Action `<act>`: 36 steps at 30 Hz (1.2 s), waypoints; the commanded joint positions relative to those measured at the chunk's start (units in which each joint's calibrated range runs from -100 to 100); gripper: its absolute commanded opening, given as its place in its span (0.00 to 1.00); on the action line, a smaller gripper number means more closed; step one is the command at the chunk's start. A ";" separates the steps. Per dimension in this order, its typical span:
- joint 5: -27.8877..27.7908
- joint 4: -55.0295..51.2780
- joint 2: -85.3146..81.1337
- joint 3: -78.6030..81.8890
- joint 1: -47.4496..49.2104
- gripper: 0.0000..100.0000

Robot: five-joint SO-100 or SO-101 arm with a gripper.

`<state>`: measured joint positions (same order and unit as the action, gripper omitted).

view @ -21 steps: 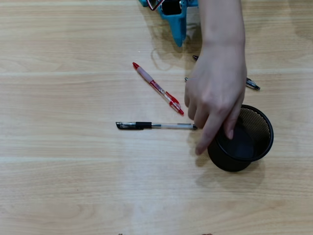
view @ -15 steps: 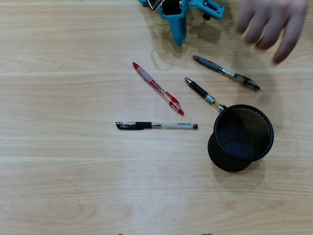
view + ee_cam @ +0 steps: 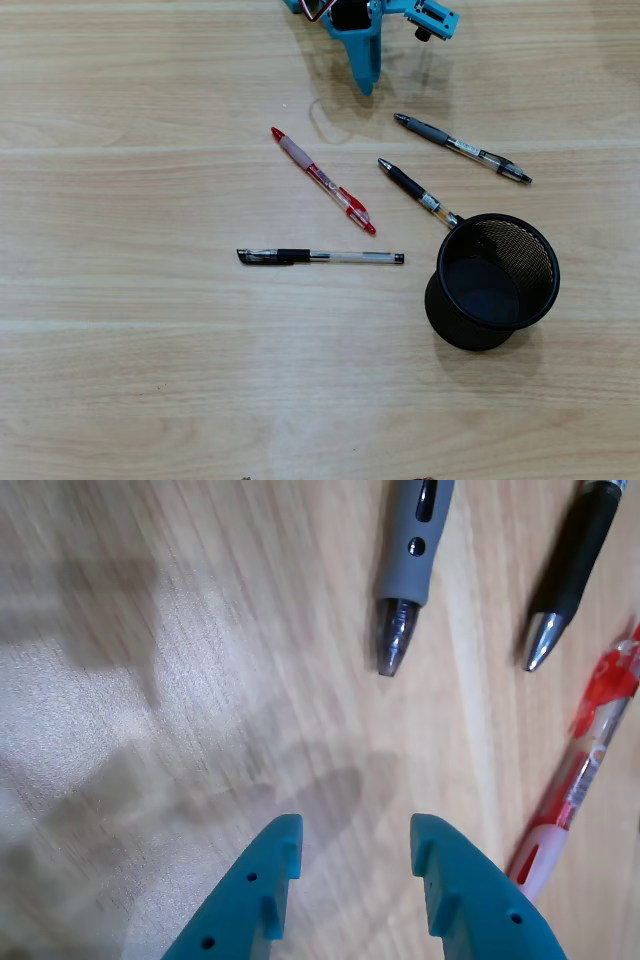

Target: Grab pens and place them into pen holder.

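Observation:
Several pens lie on the wooden table in the overhead view: a red pen, two black-and-grey click pens, and a clear pen with a black cap. The black mesh pen holder stands upright at the right, with nothing showing inside it; one click pen's end touches its rim. My teal gripper hangs at the top edge, above the pens. The wrist view shows the gripper open over bare wood, with a grey pen tip, a black pen tip and the red pen ahead of it.
Light wood table with wide bare areas on the left and along the bottom. The arm's teal body sits at the top edge.
A person's hand that reached over the pen holder has pulled away to the upper right and left the view. Pens, holder and gripper have stayed put.

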<state>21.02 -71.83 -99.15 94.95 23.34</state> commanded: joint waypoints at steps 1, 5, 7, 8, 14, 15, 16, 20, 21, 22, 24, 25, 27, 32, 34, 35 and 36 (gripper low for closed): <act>-0.06 -3.41 -0.17 -0.20 0.12 0.13; -0.06 -3.41 -0.17 -0.20 0.12 0.13; -0.06 -3.41 -0.17 -0.20 0.12 0.13; -0.06 -3.41 -0.17 -0.20 0.12 0.13; -0.06 -3.41 -0.17 -0.20 0.12 0.13; -0.06 -3.41 -0.17 -0.20 0.12 0.13; -0.06 -3.41 -0.17 -0.20 0.12 0.13; -0.06 -3.41 -0.17 -0.20 0.12 0.13; -0.06 -3.41 -0.17 -0.20 0.04 0.13; -0.06 -3.33 -0.17 -0.30 -0.12 0.13; -0.06 -3.24 -0.17 -0.20 -0.36 0.13; -0.06 -3.24 -0.17 -0.20 -0.60 0.13; -0.06 -3.24 -0.17 -0.20 -1.65 0.13; -0.84 -3.33 0.34 -0.66 -4.31 0.13; -3.46 -3.15 -0.09 -0.84 -4.79 0.13; -4.61 -3.07 -0.09 -0.93 -5.12 0.13; -5.60 -2.98 -0.09 -1.02 -5.60 0.13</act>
<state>19.30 -71.83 -99.15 94.95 19.38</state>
